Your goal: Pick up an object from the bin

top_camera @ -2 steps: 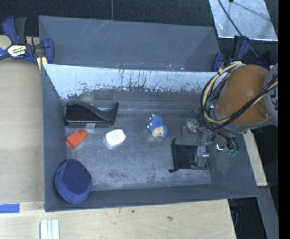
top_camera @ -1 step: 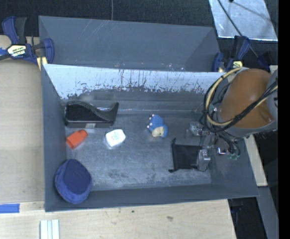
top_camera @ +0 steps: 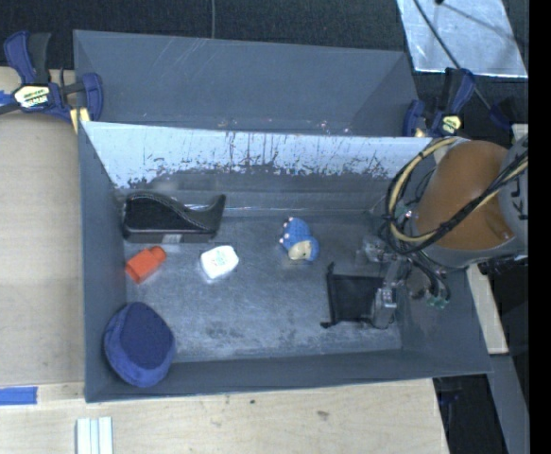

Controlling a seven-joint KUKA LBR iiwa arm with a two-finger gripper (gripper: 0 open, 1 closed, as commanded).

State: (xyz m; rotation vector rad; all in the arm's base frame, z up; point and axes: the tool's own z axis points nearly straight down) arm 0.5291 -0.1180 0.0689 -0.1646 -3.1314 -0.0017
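Observation:
My gripper (top_camera: 386, 296) is low in the right part of the bin, at the right edge of a flat black square thing (top_camera: 349, 297) that lies on the floor there. Whether it touches or holds that black piece I cannot tell. A small blue and yellow toy figure (top_camera: 298, 239) stands to the upper left of the gripper, near the middle of the bin.
Further left lie a white lump (top_camera: 218, 262), a small orange block (top_camera: 145, 264), a black tape dispenser (top_camera: 172, 216) by the back wall and a round dark blue cap (top_camera: 138, 343) in the front left corner. The arm, with an orange cover and cables, leans in over the right wall.

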